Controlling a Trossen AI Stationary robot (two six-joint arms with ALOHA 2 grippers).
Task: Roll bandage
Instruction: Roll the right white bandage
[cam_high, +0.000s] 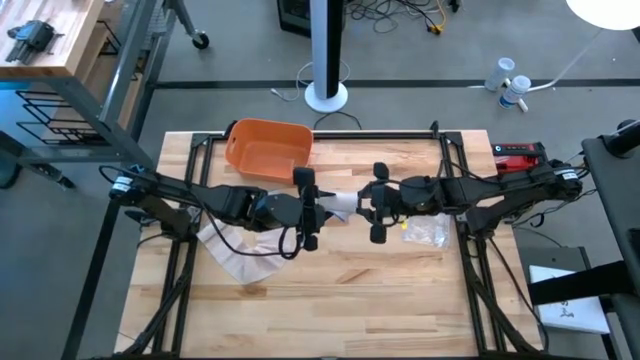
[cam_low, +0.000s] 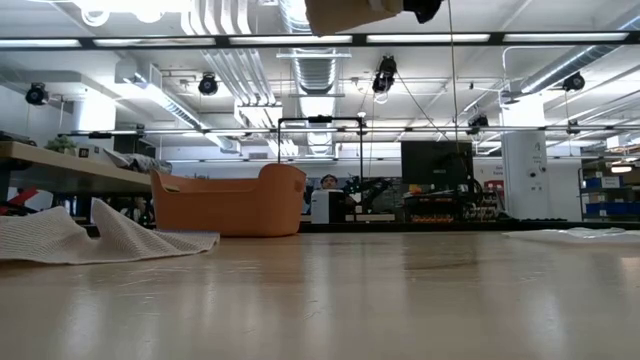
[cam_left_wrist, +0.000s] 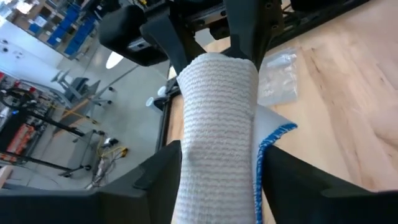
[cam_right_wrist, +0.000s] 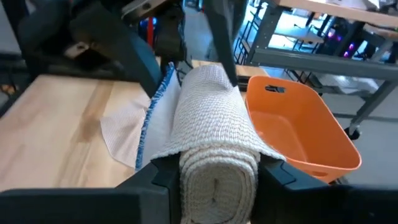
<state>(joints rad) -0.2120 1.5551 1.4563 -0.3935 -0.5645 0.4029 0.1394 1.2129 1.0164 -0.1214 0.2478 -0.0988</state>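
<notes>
Held above mid-bench, the bandage roll (cam_right_wrist: 217, 155) spans between both tools along the bench's length: right tool (cam_right_wrist: 214, 171) clamps its rolled end, left tool (cam_left_wrist: 214, 180) its other end.

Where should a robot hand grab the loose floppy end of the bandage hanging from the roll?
Probably at the tail's outer edge. The bandage is held up as a roll between the left gripper and right gripper, while its short tail hangs in the air, so its loose edge gives fingers something to pinch.
</notes>
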